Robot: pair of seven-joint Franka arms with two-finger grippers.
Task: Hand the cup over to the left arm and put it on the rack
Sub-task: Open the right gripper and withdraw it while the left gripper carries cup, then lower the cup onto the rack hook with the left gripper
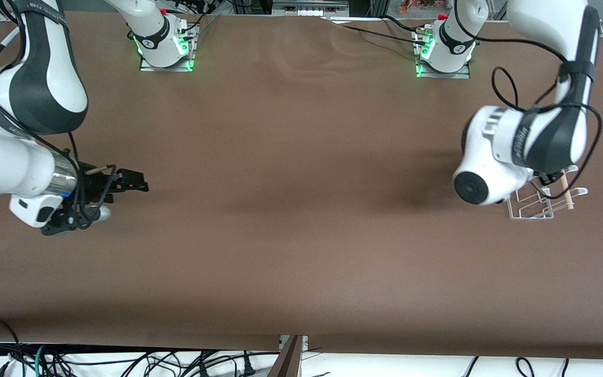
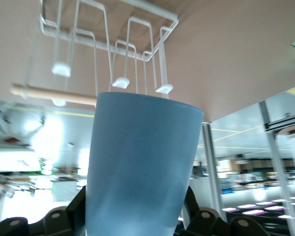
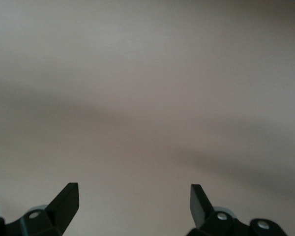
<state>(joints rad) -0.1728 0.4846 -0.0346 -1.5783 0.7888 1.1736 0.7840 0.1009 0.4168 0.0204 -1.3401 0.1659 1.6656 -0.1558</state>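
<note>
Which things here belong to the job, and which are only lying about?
Job:
- cup, held by the left gripper
- rack, at the left arm's end of the table

Not in use:
- right gripper, open and empty, waiting
- cables at the table's edge

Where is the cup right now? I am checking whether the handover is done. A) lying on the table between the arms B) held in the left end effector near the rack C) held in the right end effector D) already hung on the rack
B: the left wrist view shows the cup clamped in the left end effector close to the rack; the right end effector is open and holds nothing.
</note>
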